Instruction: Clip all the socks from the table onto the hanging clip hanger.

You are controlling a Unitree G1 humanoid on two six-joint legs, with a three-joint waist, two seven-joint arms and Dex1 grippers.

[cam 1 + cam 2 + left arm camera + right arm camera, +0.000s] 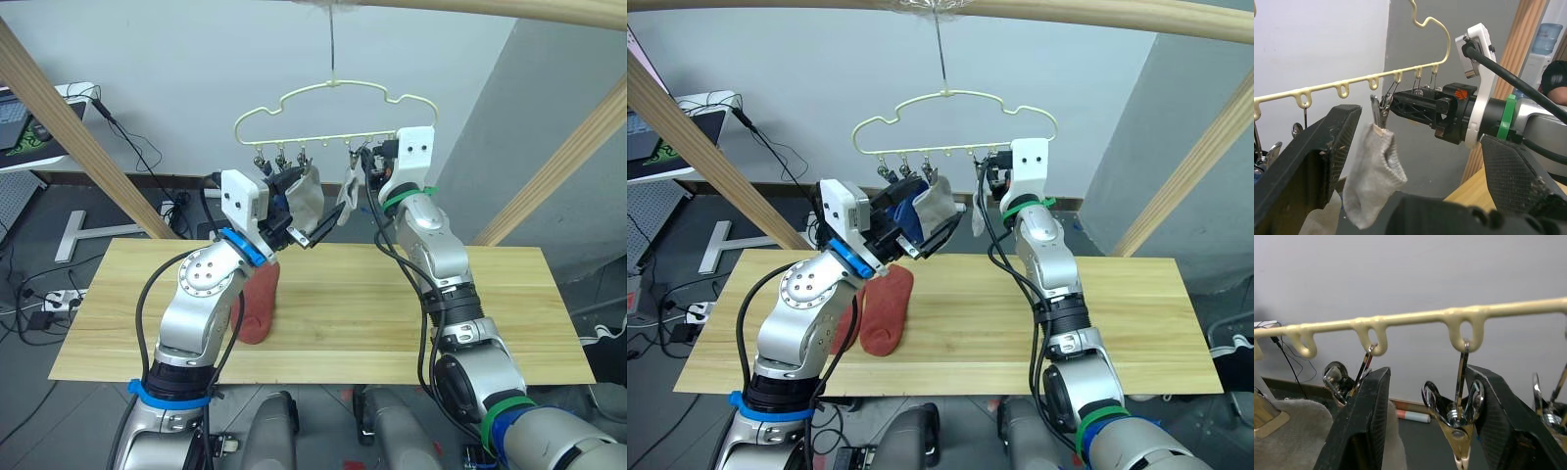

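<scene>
A grey sock is hanging from the clip hanger; a rust-red sock is lying on the counter.

A rust-red sock lies on the light wooden table.

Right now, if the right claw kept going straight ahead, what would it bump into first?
Probably the metal clip hanging from the clip hanger: it dangles between the open right claw's fingers, though depth is hard to judge.

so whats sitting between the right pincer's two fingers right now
One of the clip hanger's metal clips hangs there, between the right pincer's open fingers, as the right wrist view shows.
</scene>
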